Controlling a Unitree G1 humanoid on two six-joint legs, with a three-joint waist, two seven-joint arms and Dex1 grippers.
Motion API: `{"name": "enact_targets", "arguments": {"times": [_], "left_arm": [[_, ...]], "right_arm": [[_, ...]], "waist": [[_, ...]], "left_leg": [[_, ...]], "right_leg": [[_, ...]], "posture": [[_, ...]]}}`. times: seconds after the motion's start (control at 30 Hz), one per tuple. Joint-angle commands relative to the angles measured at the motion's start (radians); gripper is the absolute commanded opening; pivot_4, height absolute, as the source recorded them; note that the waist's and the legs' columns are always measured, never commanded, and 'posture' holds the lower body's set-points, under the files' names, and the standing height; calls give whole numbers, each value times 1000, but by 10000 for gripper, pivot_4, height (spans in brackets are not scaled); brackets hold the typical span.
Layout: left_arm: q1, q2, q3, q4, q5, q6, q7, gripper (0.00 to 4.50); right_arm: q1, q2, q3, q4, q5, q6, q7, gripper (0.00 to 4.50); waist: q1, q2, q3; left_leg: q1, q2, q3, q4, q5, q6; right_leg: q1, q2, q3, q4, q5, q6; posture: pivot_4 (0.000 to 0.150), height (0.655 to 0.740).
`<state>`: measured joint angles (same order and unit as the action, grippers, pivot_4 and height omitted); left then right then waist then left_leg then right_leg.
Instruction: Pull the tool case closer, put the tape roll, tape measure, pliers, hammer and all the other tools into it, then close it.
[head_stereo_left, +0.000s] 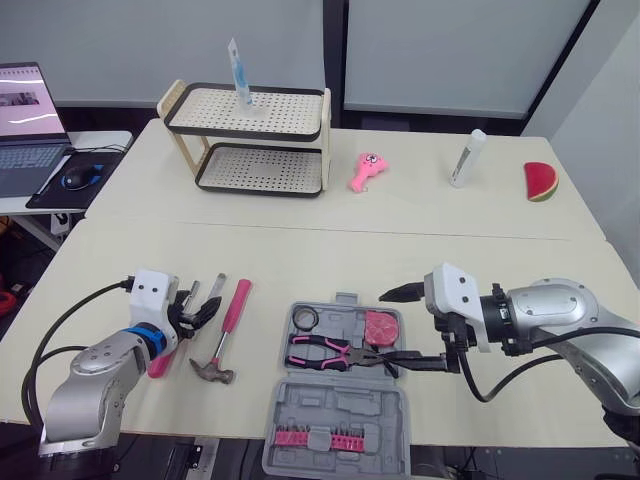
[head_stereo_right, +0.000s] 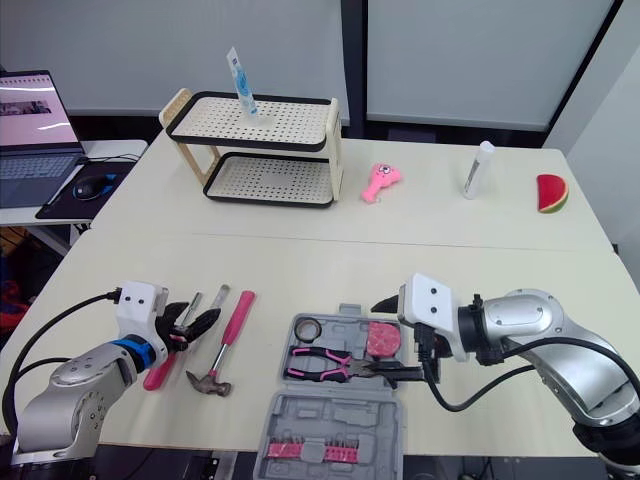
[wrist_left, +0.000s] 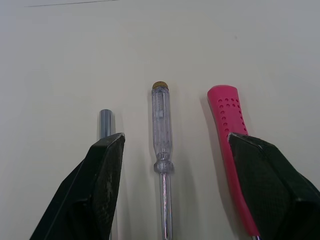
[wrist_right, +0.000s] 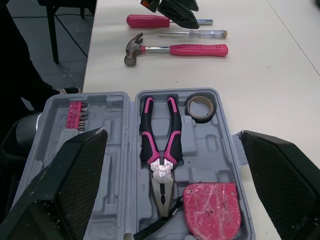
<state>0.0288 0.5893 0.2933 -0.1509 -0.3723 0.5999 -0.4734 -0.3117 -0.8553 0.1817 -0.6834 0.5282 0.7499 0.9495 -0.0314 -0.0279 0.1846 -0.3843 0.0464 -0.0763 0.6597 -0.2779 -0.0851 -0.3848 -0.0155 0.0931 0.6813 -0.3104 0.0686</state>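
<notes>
Across the near half of the table (head_stereo_left: 300, 250) the case (head_stereo_left: 340, 405) lies open, its lid half reaching the near edge and apparently a little past it, so a downward push on that half could tip it or slide it off. The right gripper (head_stereo_left: 390, 328) hangs spread wide at the case's right side, its fingers raised clear of the tape measure; closing the case from there calls for a swing under the lid, and a snag on the rim could drag the case sideways. The left gripper (head_stereo_left: 197, 310) is spread too, low over the loose tools left of the case. The hammer (head_stereo_left: 228, 330) lies just left of the case, handle pointing away from the robot. Inside the tray sit the pliers (head_stereo_left: 325, 350), the tape measure (head_stereo_left: 381, 326) and the tape roll (head_stereo_left: 306, 318). The clear screwdriver (wrist_left: 161, 125) lies between the left fingers, with the pink screwdriver (head_stereo_left: 160, 362) close on one side and the hammer handle close on the other. A squeeze here could catch two tools at once or roll a neighbour toward the edge. Open tabletop lies beyond the tools and the case, but little room remains on the near side.
</notes>
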Motion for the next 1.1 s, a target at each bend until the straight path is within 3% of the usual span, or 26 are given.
{"name": "enact_targets", "arguments": {"times": [0.03,0.43,1.1], "left_arm": [[14,10,34,-16,-10,-20,-21,33893],[109,45,171,-20,-77,-60,-121,33893],[-21,21,18,27,1,-8,-42,33893]], "right_arm": [[4,-11,-26,-40,-2,-14,-10,45000],[1,-2,-44,-46,18,9,-46,45000],[17,1,-12,-39,-18,-18,-74,45000]], "waist": [[0,0,0],[0,0,0],[1,0,0]], "left_leg": [[0,0,0,0,0,0],[0,0,0,0,0,0],[0,0,0,0,0,0]], "right_leg": [[0,0,0,0,0,0],[0,0,0,0,0,0],[0,0,0,0,0,0]], "posture": [[1500,7350],[1500,7350],[1500,7350]]}}
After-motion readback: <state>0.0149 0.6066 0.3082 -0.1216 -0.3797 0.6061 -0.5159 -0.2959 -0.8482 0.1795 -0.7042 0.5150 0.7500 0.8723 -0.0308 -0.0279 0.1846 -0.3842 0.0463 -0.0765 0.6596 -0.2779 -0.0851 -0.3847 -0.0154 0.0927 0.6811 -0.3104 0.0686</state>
